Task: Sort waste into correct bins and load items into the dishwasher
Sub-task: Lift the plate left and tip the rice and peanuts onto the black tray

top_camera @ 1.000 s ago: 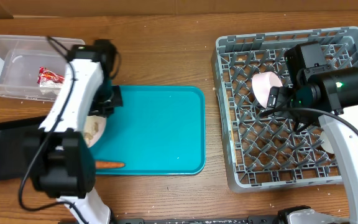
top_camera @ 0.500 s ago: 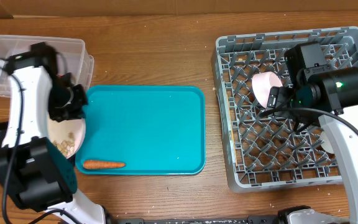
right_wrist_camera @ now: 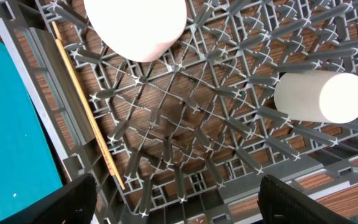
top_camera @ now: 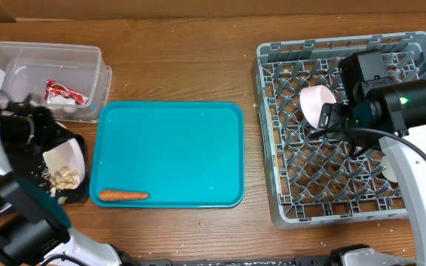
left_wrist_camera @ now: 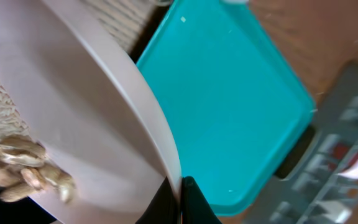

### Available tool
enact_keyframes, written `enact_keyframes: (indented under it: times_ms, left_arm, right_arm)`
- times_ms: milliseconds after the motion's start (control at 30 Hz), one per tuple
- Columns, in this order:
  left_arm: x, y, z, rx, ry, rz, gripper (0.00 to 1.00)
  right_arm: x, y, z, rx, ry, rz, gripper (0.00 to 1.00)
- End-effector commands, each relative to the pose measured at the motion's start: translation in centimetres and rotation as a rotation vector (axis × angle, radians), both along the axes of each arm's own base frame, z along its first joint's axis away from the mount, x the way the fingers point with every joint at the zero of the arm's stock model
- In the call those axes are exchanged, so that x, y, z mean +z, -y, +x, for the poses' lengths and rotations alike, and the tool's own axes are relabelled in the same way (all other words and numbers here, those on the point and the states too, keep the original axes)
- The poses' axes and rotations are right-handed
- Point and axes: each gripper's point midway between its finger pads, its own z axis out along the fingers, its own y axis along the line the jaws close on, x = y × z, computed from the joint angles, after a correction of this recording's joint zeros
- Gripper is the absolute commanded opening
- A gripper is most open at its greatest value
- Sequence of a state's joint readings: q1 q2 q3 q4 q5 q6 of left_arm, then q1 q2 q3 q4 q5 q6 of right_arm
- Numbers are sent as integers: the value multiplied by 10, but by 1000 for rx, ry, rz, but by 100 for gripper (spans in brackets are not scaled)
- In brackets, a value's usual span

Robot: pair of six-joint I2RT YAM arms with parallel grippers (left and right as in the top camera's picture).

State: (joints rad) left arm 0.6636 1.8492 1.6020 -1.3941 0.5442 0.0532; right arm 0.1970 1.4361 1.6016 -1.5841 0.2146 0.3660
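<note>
The left pincer (left_wrist_camera: 180, 200) is pinching the rim of the round white plate (left_wrist_camera: 73, 99), its two dark fingers pressed together on the thin edge. The plate is held steeply tilted just off the left short edge of the teal tray (top_camera: 176, 151). The tan food scraps (left_wrist_camera: 23, 169) are gathered at its lowered side, the side turned away from that tray. From overhead the plate hangs above the black tray (top_camera: 84, 177), which lies right beside the teal tray's left edge. The left arm reaches in from the near left corner; it is blurred, so its joints are hard to read. The orange carrot (top_camera: 123, 196) lies on the teal tray with its long axis along the near long edge, close to the left corner. The clear tub (top_camera: 21, 70) sits on the counter (top_camera: 191, 66) just beyond the teal tray's far left corner, with the red-and-white wrapper (top_camera: 65, 91) inside. Well to the right of the teal tray, the right pincer (right_wrist_camera: 179, 196) hangs spread wide over the grey dish rack (top_camera: 272, 81), gripping nothing. Its arm is bent above the rack's right half with the wrist turned toward the teal tray. A white bowl (right_wrist_camera: 135, 25) is propped among the pegs below it. The chopsticks (right_wrist_camera: 86, 106) lie with their long axis alongside the rack wall facing the teal tray, and the white cup (right_wrist_camera: 321, 96) lies on its side farther from that tray.
</note>
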Motion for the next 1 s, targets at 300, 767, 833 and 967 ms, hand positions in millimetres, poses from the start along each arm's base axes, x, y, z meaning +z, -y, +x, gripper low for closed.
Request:
enact_keyframes:
  times_ms: [300,767,833,967]
  left_arm:
    - [67,-33,-1,122,410,-218,4]
    - [97,-50,-13,180,596,-292,4]
    - [98,-48,-14,187,592,-312,4]
    - [95,-50,-14,193,577,-303,4]
  right_arm:
    - [2,2,2,-6,11,-7,84]
    - [3,2,2,-7,12,-7,84]
    - [2,2,2,-6,11,-7,84]
    - [2,2,1,-6,8,-8,84]
